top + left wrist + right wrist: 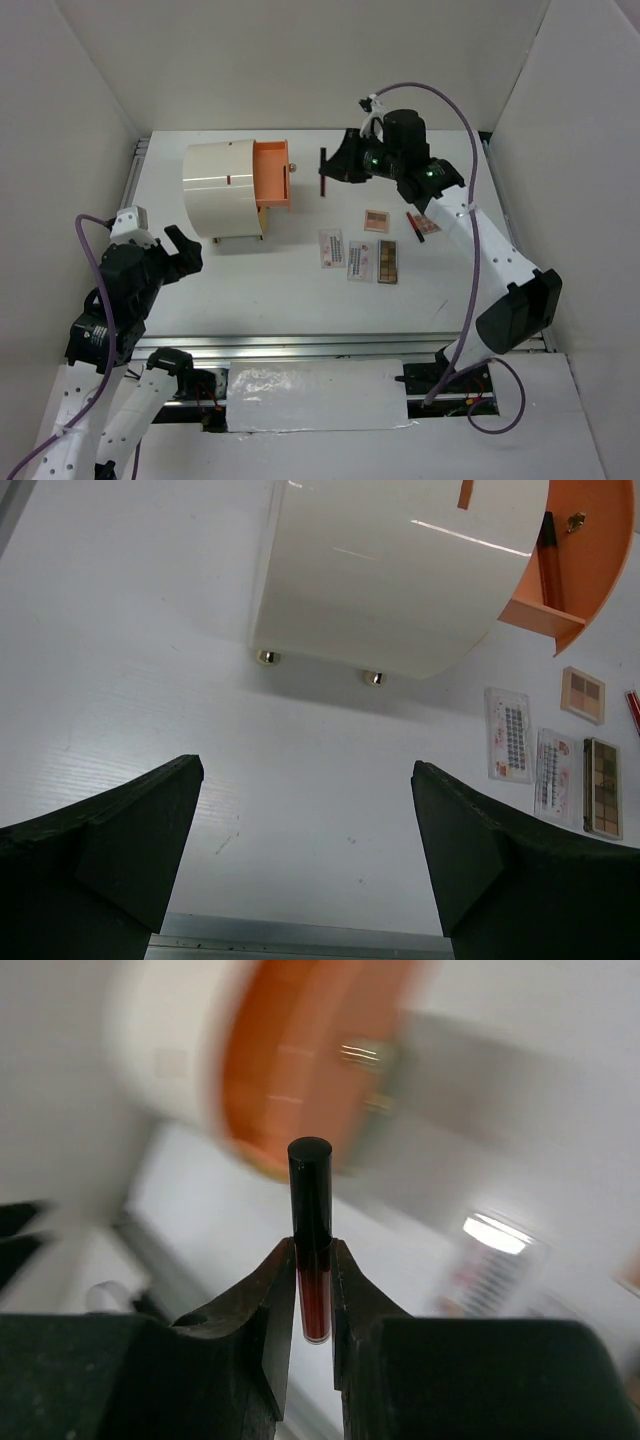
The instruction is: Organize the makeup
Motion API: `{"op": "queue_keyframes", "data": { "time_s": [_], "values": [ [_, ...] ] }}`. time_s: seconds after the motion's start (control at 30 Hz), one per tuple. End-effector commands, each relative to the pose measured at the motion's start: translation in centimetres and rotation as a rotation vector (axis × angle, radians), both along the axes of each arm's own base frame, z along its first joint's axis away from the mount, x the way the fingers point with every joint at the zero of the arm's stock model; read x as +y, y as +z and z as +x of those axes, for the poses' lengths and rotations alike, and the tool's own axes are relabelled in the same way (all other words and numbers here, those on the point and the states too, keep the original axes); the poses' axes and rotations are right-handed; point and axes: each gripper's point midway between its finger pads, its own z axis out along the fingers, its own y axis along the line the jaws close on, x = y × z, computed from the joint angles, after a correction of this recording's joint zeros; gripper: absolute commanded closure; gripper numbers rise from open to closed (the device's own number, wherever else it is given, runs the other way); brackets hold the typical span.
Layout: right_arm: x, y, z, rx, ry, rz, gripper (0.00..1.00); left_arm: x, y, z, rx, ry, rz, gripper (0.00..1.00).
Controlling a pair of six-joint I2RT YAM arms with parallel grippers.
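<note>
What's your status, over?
Right gripper shut on lip gloss tube beside open orange drawer. Left gripper open, empty. Nothing between tube and drawer. Not yet stowed: palettes, packets.

The gripper (313, 1260) is clamped on a thin stick (311, 1190), one finger (268, 1295) pressing each side. The stick stands upright in the frame, its black cap above the fingertips and its dark red part (glossy, see-through) pinched between them. Behind it everything is blurred: an orange drawer (290, 1060) with a gold knob (365, 1055), a cream box (165, 1050), the white table (220, 1210), and a pale packet (495, 1260) at right.
</note>
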Motion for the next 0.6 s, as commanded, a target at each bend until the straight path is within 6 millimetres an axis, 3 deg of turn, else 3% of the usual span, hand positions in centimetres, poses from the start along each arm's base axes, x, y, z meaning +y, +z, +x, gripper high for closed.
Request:
{"op": "queue_keyframes", "data": {
  "time_s": [0.0,0.07,0.17,0.23,0.33,0.57],
  "values": [
    [6.8,9.9,-2.9,-0.073,0.211,0.421,0.86,0.1,0.8,0.2,-0.030,0.009,0.001,0.01],
    [8.9,12.0,-1.9,-0.048,0.216,0.544,0.85,0.3,0.9,0.1,-0.032,0.020,0.000,0.01],
    [11.8,12.8,0.4,0.006,0.212,0.595,0.84,0.5,1.0,-0.1,-0.041,0.028,-0.004,0.00],
    [14.0,12.4,1.7,0.050,0.224,0.585,0.84,0.6,1.3,-0.3,-0.053,0.033,-0.005,0.01],
    [15.6,11.2,3.7,0.074,0.189,0.530,0.84,0.7,1.5,-0.5,-0.065,0.035,-0.007,0.01],
    [16.6,8.1,6.2,0.113,0.152,0.484,0.81,0.5,1.6,-0.6,-0.074,0.023,-0.009,0.01]
  ]
}}
